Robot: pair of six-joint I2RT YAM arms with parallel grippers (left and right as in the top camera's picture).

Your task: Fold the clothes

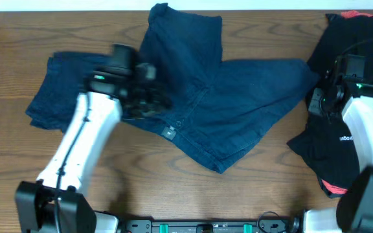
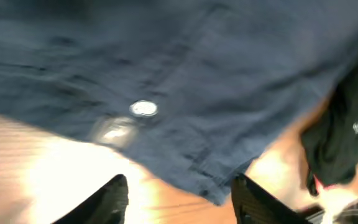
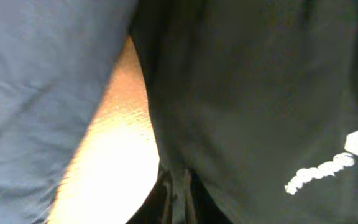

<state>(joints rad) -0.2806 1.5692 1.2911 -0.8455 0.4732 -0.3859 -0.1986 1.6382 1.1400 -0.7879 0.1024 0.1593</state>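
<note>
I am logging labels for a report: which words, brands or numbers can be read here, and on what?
White print on the black garment: too blurred to read.
White lettering on the right arm: too small to read.
Tag on the shorts: too small to read.
No other text shows.

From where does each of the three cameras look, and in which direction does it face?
Overhead: fixed above the table, facing straight down on the navy shorts, folded bundle and black garment; left arm and right arm show.
Left wrist: low over the shorts' buttoned edge, facing along its open left gripper; both fingers show.
Right wrist: close over the black garment's edge; only the tips of the right gripper show.
Shared: both wrist views show shorts, black garment and table.
</note>
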